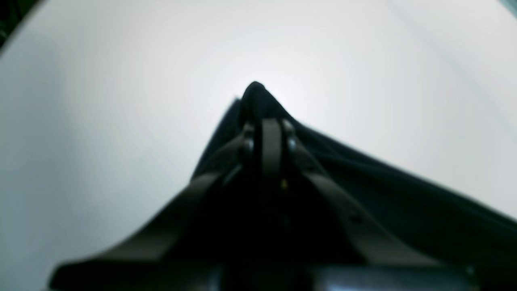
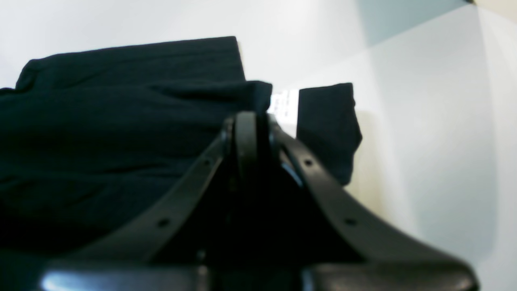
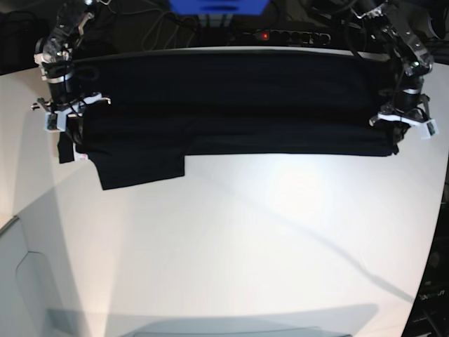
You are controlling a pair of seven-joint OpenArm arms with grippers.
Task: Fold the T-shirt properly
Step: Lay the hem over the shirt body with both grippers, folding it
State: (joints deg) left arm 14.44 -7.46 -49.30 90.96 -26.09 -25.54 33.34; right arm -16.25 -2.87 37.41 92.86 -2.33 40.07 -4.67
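Observation:
The black T-shirt (image 3: 231, 105) is stretched in a long band across the back of the white table (image 3: 245, 246). A sleeve (image 3: 140, 168) sticks out toward the front at the left of the base view. My right gripper (image 3: 72, 130) is shut on that left end. The right wrist view shows its jaws (image 2: 250, 121) closed on a cloth edge, with the white label (image 2: 282, 103) just beyond. My left gripper (image 3: 398, 132) is shut on the opposite end. In the left wrist view its fingertips (image 1: 268, 121) pinch a black corner of the T-shirt (image 1: 363, 178) over the bare table.
Behind the table lie a power strip (image 3: 280, 35) with a red light, cables and a blue object (image 3: 217, 5). The table's curved edge (image 3: 438, 232) runs down the right side. A grey panel (image 3: 21, 281) sits at the lower left.

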